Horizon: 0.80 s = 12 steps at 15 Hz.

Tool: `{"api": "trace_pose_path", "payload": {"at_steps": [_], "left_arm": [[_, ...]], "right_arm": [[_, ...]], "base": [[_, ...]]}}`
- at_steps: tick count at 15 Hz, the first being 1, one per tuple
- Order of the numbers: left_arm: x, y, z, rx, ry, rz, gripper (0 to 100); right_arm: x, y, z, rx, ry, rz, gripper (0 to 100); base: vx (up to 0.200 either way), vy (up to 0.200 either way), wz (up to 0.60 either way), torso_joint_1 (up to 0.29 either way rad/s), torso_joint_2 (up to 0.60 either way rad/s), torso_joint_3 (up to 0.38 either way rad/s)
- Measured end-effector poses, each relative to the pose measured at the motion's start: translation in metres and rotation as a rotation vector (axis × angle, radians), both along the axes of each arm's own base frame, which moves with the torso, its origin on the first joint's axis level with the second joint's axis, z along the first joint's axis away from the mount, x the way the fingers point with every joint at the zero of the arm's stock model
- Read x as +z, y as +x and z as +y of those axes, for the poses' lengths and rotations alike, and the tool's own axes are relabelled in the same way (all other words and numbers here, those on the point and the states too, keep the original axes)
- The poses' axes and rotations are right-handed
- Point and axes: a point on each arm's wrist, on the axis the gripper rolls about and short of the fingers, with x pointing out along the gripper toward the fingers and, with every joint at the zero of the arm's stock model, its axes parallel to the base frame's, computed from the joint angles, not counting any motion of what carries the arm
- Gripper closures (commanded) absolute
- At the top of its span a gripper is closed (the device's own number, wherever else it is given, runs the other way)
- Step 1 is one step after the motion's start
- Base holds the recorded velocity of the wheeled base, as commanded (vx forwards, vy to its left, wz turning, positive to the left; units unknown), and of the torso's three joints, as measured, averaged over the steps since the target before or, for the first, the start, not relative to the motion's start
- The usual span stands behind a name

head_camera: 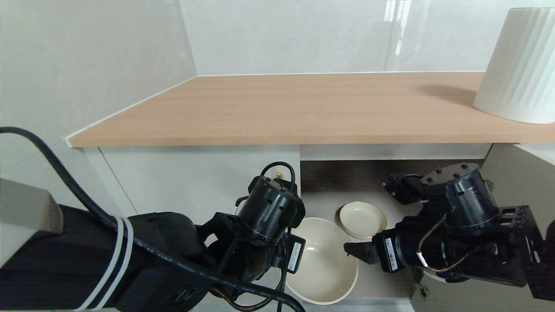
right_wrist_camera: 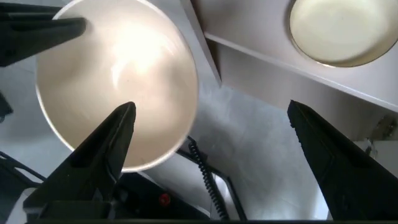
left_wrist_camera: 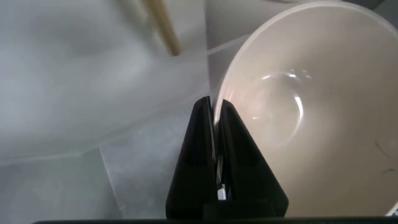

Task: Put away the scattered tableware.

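Though illegible, label [head_camera: 295, 256] near bowl [head_camera: 325, 268]

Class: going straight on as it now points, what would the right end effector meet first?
Likely the bowl: one finger of the open right end effector lines up with its rim; the gap aims past it at the floor before the cabinet. Depth unclear.

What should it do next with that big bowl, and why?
Probably pass the bowl to the right gripper to set on the cabinet shelf beside the small plate: the left gripper has its jaws shut on the rim, and the bowl hangs just outside.
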Motion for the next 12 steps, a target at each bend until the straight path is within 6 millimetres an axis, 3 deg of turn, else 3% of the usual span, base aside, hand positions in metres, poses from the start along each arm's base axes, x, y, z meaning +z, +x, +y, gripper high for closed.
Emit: {"api": "trace_pose_path", "payload": {"at_steps": [6, 7, 12], "left_arm": [[0.009, -0.007, -0.001, 0.004, -0.037, -0.018, 100], [0.011, -0.008, -0.001, 0.001, -0.042, -0.02, 100], [0.009, -0.01, -0.004, -0.004, -0.045, -0.014, 100]], "right_arm": [[-0.014, 0.008, 0.009, -0.004, -0.015, 0.02, 0], [-0.016, 0.009, 0.01, -0.005, -0.017, 0.024, 100], [-0.018, 0.011, 0.012, -0.004, -0.02, 0.027, 100]], "base": [[0.0, 0.0, 0.0, 0.0, 0.0, 0.0], [0.0, 0.0, 0.0, 0.0, 0.0, 0.0], [0.0, 0.0, 0.0, 0.0, 0.0, 0.0]]}}
